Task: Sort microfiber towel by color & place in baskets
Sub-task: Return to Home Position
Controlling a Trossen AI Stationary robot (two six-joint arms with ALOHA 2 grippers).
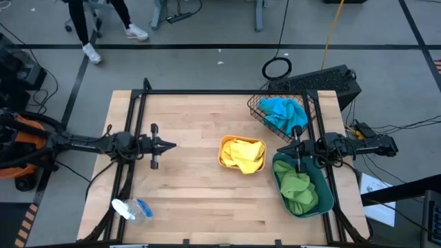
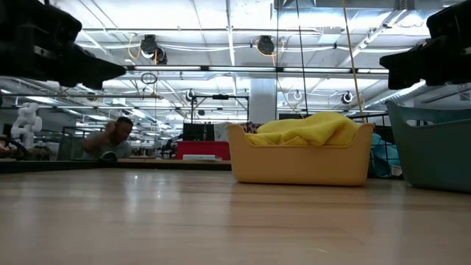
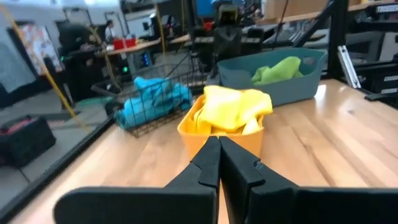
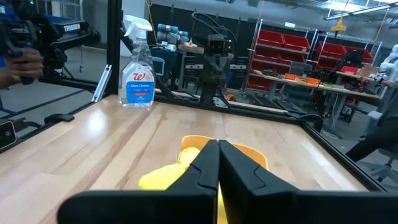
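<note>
Sorting looks done: towels in orange bin, teal bin, wire basket; my left tool, right tool pressed together, empty.

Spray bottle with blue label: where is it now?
In the high view the clear plastic spray bottle stands at the wooden table's lower-left corner, beside the left arm.

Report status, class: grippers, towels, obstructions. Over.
Left gripper, right gripper: shut, empty. Yellow towels in orange bin, blue towel in mesh basket, green towels in teal bin. Spray bottle clear of both arms.
</note>
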